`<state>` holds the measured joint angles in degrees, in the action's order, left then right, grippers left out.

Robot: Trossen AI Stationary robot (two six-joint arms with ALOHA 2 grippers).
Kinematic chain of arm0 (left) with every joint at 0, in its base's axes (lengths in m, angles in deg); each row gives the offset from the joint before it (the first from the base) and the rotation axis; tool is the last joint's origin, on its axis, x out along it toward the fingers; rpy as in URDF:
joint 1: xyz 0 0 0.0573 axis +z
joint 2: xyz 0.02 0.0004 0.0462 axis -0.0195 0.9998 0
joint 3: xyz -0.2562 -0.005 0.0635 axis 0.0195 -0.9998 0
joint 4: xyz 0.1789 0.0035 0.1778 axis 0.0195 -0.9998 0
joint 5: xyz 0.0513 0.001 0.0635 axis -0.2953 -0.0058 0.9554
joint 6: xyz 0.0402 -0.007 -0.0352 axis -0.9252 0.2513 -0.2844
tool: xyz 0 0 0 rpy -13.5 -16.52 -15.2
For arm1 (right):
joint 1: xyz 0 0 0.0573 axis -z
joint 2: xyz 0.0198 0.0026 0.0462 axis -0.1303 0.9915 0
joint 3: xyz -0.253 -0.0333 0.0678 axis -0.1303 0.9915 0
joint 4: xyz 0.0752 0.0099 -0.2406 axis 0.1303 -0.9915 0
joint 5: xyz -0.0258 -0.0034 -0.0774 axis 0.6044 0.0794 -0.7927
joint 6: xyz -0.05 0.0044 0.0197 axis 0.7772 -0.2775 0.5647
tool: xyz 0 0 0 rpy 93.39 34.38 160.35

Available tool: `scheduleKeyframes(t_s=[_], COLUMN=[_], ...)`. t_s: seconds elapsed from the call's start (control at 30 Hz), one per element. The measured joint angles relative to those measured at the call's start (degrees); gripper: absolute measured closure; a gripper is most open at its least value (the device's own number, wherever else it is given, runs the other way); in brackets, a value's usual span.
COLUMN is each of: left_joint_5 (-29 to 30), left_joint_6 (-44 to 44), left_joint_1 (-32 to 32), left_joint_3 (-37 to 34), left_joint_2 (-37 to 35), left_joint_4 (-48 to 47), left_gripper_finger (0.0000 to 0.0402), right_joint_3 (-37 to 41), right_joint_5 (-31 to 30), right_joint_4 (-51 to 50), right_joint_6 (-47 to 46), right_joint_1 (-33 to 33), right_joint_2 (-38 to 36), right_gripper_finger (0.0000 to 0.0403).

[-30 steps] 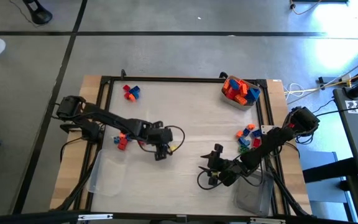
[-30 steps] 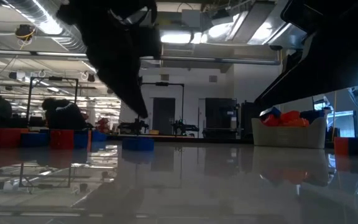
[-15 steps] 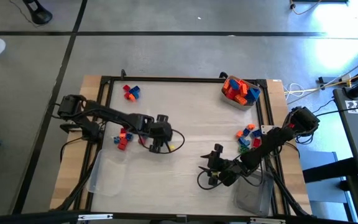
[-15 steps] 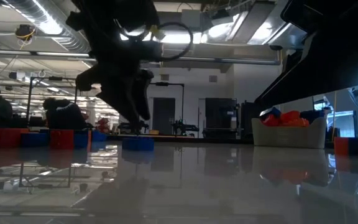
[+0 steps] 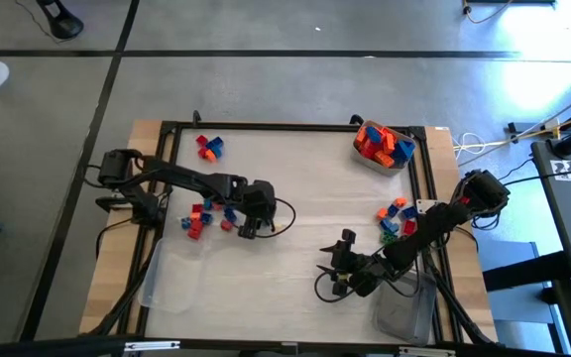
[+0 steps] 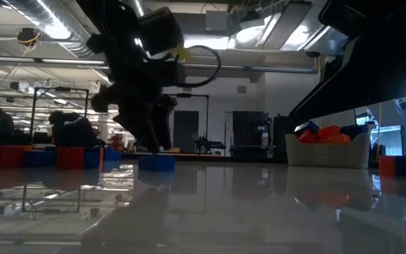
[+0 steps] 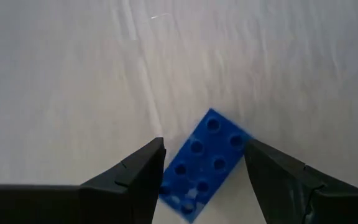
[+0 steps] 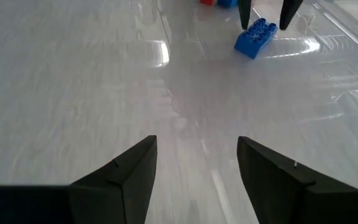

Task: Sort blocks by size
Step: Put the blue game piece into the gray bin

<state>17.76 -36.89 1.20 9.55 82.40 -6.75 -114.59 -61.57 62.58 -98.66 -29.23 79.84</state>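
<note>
A blue two-by-four block (image 7: pixel 199 171) lies flat on the white table, studs up, left of the table's middle. My left gripper (image 7: pixel 204 148) points steeply down over it, open, with one finger on each side of the block; I cannot tell whether a finger touches it. The low view shows this gripper (image 6: pixel 151 137) just above the block (image 6: pixel 156 161). My right gripper (image 8: pixel 196 152) waits open and holds nothing, near the front at the right (image 5: pixel 337 274); its wrist view shows the same block (image 8: pixel 255 36) farther off. Loose blocks lie in three groups: (image 5: pixel 207 147), (image 5: pixel 199 217), (image 5: pixel 395 218).
A white tub (image 5: pixel 383 146) full of orange, red and blue blocks stands at the far right. Two clear tubs sit at the near edge, one left (image 5: pixel 171 283) and one right (image 5: pixel 404 312). A black frame (image 5: pixel 295 126) borders the table. Bare table lies between the arms.
My left gripper has swung a little toward the table's far edge and come down over the blue block, rolling about its own pointing line as it went. Its fingers have stayed open. The block has not moved.
</note>
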Motion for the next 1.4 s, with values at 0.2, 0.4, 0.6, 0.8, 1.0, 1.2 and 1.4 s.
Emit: scheduleKeyframes(t_s=[0.2, 0.4, 0.6, 0.8, 1.0, 1.2, 1.4], left_joint_5=[-1.1, -0.8, -0.7, -0.8, -1.8, -1.7, -1.5], left_joint_6=[-0.3, 0.0, 2.5, 8.4, 15.2, 19.9, 21.0], left_joint_1=[0.5, 0.5, 0.5, 0.4, -1.5, -5.7, -11.7], left_joint_3=[0.2, 0.0, 0.0, 0.0, 0.0, 0.0, 0.1], left_joint_2=[2.5, 4.2, 4.1, 4.1, 3.7, 0.8, -3.9], left_joint_4=[0.7, -0.3, -0.2, -0.3, 0.8, 8.9, 23.4], left_gripper_finger=[0.0192, 0.0192, 0.0193, 0.0242, 0.0276, 0.0262, 0.0273], right_joint_3=[0.0, 0.0, 0.0, 0.0, 0.0, 0.0, 0.0], right_joint_5=[0.0, 0.0, 0.0, 0.0, 0.0, 1.0, 0.0], right_joint_4=[-0.1, -0.2, -0.1, -0.1, -0.1, 1.7, 1.9], right_joint_6=[0.0, 0.0, 0.0, 0.0, 0.0, -1.5, -1.4], right_joint_1=[0.0, 0.0, 0.0, 0.0, 0.0, 0.0, 0.0], right_joint_2=[0.0, 0.0, 0.0, 0.0, 0.0, 0.0, 0.0], right_gripper_finger=[0.0182, 0.0182, 0.0182, 0.0182, 0.0182, 0.0182, 0.0182])
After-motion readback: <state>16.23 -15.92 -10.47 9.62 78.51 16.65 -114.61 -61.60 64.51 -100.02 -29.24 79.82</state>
